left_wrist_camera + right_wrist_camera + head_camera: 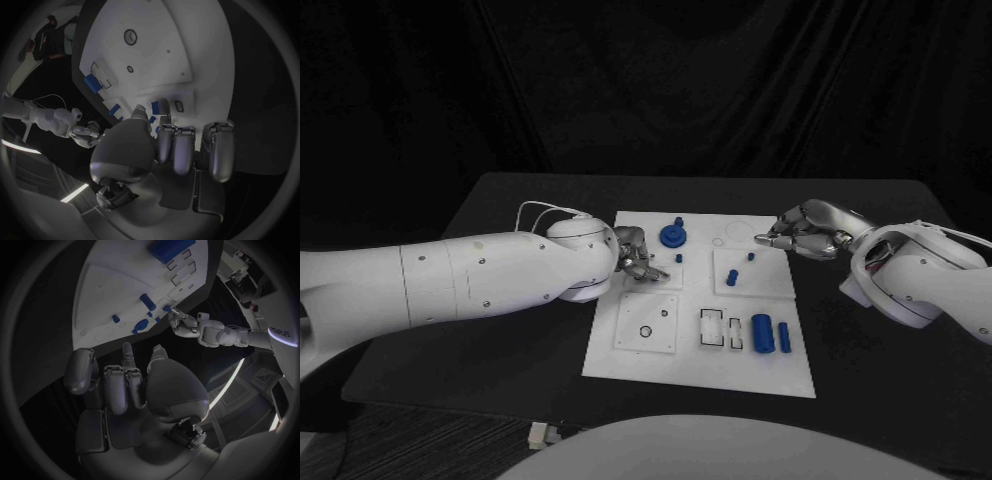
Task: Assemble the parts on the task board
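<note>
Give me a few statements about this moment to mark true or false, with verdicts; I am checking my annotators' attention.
1. The left hand is over the left edge of the task board. True.
2. The right hand grips the large blue cylinder. False: that cylinder lies on the board's near right part, well apart from the hand, which is at the board's far right corner and holds nothing that can be seen.
3. A round blue part with a peg stands on the far half of the board. True.
4. The board lies on a white table. False: the table is black.
5. A slimmer blue piece lies beside the large cylinder. True.
</note>
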Controlling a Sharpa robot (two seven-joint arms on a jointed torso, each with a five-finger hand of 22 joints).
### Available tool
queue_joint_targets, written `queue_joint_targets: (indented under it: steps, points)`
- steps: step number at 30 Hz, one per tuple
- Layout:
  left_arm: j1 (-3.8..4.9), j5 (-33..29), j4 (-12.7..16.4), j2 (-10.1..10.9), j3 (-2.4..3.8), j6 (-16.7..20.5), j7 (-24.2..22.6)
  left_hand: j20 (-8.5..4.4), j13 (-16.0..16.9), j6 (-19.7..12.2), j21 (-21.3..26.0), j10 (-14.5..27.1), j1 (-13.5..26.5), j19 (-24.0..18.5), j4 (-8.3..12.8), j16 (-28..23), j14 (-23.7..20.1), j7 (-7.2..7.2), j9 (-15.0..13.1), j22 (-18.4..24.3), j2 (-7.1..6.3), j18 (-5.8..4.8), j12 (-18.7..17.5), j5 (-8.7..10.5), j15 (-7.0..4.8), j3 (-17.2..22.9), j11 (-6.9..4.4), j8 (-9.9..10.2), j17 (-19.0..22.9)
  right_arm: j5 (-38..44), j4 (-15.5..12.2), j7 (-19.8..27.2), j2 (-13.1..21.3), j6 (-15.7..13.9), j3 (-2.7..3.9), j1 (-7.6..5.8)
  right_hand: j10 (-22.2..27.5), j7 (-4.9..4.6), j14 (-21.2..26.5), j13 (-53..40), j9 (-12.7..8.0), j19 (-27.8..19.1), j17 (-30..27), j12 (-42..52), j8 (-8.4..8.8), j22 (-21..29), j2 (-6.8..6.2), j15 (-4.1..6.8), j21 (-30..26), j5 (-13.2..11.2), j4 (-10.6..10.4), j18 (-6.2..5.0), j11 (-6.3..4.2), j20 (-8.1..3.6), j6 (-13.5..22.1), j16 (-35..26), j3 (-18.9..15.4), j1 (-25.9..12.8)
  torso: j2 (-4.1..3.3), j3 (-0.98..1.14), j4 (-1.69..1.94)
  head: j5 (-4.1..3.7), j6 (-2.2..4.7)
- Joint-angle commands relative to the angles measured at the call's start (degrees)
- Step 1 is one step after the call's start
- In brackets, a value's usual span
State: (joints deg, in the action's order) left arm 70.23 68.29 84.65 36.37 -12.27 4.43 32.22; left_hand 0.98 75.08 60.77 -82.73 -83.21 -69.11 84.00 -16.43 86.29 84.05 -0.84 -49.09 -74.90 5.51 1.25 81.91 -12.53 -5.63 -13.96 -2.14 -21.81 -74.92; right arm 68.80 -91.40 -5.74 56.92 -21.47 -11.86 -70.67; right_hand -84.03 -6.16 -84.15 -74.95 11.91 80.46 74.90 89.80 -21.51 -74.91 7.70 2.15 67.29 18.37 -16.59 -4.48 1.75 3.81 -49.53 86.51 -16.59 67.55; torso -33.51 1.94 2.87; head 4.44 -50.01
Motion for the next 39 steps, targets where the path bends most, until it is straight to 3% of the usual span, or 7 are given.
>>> queue_joint_targets:
  steps: [1, 24, 32, 39]
  points:
    - [-0.10, -0.6, -0.3, -0.3, 0.04, -0.4, -0.6, -0.30, 7.6, -0.8, -0.1, -3.2, -0.7, 2.7, 0.1, 0.2, 4.9, 0.06, -0.3, -12.9, 0.03, 0.39, 0.1, -0.51, -0.26, -0.2, -1.10, -0.2, -12.2, 0.1, -0.1, 0.1, 0.1, -0.8, 0.03, 0.14, -5.8, 0.37, -3.8, -14.8, 0.1, -0.5, 6.9, 0.0, -0.38, -7.3, 0.11, 0.34, -0.3, 0.3, -0.1, -0.69, -0.39, 0.00, 0.1, -0.3, -0.3, 0.3, -0.02, 0.00, 0.00, -0.04, 0.01]
    - [-0.42, -0.7, -1.9, -1.7, 0.04, -2.1, 0.1, -0.03, 7.3, -3.2, 0.1, -2.9, -0.9, 2.7, 0.0, 0.1, 4.8, -0.64, 0.4, -12.9, 0.71, 0.41, -0.3, -2.15, 0.13, -0.3, -0.56, 1.5, -12.0, 0.1, -0.3, 0.2, 0.3, -0.8, 0.03, 0.17, -5.7, 0.38, -3.8, -14.7, 0.1, -0.5, 6.9, 0.0, -0.41, -7.2, 0.17, 0.36, -0.4, 0.3, 0.0, -0.70, -0.41, -0.01, 0.1, -0.3, -0.4, 0.4, -0.04, 0.02, 0.01, -0.21, 0.01]
    - [-0.50, -0.7, -2.1, -1.9, 0.04, -1.9, -0.5, 0.15, 7.0, -2.0, 0.0, -2.9, -1.8, 2.7, 0.1, 0.2, 4.9, -0.79, 3.2, -12.9, 0.90, 0.40, -0.5, -4.68, 0.26, -0.3, -0.43, 4.0, -12.1, 0.1, -0.3, 0.1, 0.2, -0.7, 0.03, 0.18, -5.7, 0.39, -3.8, -14.7, 0.1, -0.5, 6.9, 0.0, -0.42, -7.2, 0.18, 0.36, -0.5, 0.3, 0.0, -0.72, -0.42, -0.02, 0.1, -0.3, -0.4, 0.4, -0.01, 0.00, 0.00, -0.13, 0.01]
    - [-0.55, -0.7, -2.4, -2.2, 0.05, -1.6, -0.8, 0.14, 7.0, -0.9, 0.0, -2.9, -3.5, 2.7, 0.2, 0.1, 4.9, -0.71, 5.3, -12.9, 0.92, 0.40, -0.6, -8.70, 0.22, 0.1, -0.49, 5.7, -12.0, 0.1, -0.3, 0.1, 0.2, -0.6, 0.03, 0.20, -5.7, 0.39, -3.8, -14.7, 0.1, -0.5, 6.8, 0.0, -0.43, -7.2, 0.19, 0.37, -0.5, 0.3, 0.0, -0.72, -0.42, -0.02, 0.1, -0.3, -0.4, 0.4, -0.01, -0.01, 0.00, -0.11, 0.01]
